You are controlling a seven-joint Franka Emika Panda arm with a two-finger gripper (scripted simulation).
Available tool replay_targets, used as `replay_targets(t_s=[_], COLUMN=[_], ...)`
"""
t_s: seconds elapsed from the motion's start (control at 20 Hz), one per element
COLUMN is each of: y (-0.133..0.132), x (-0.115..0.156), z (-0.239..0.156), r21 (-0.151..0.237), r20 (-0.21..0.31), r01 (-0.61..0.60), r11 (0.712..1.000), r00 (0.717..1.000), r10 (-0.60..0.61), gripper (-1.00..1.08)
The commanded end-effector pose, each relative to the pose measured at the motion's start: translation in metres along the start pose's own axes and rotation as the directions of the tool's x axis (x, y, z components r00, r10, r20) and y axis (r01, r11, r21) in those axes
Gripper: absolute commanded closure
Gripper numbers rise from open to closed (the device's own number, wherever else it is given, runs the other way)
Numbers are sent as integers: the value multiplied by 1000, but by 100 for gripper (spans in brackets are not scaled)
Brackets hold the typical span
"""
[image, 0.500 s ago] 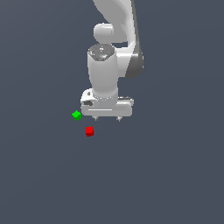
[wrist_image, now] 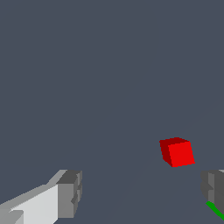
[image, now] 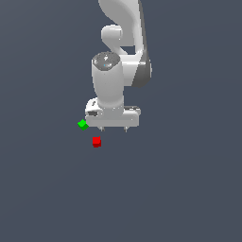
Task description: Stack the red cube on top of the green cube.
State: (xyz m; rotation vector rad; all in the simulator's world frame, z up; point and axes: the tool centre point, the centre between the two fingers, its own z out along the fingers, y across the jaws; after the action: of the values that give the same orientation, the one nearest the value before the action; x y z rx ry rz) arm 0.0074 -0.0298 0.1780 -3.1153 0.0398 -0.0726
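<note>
The red cube (image: 96, 141) lies on the grey floor, just below and to the exterior view's left of my gripper (image: 113, 129). The green cube (image: 82, 124) sits a short way from it, beside the gripper's body on the exterior view's left. My gripper hangs above the floor, open, with nothing between its fingers. In the wrist view the red cube (wrist_image: 177, 152) lies beyond the gap, close to one grey fingertip (wrist_image: 213, 187), and only a green sliver of the green cube (wrist_image: 215, 210) shows at the frame's edge. The gripper (wrist_image: 142, 192) stands wide open there.
The white arm (image: 124, 42) rises behind the gripper toward the top of the exterior view. The plain dark grey floor (image: 179, 189) stretches all around the two cubes.
The gripper has shifted slightly toward the exterior view's left and a little lower. Both cubes stay where they were.
</note>
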Motion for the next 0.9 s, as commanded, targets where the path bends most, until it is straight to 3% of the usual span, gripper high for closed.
replay_targets(t_s=[0.0, 0.85], y=[8, 94], x=[-4, -28], z=[9, 96], r21=[-2, -15], r20=[5, 46], r01=[15, 174], r11=[1000, 985], r00=[1000, 984], r10=[-15, -173], gripper=[-92, -92])
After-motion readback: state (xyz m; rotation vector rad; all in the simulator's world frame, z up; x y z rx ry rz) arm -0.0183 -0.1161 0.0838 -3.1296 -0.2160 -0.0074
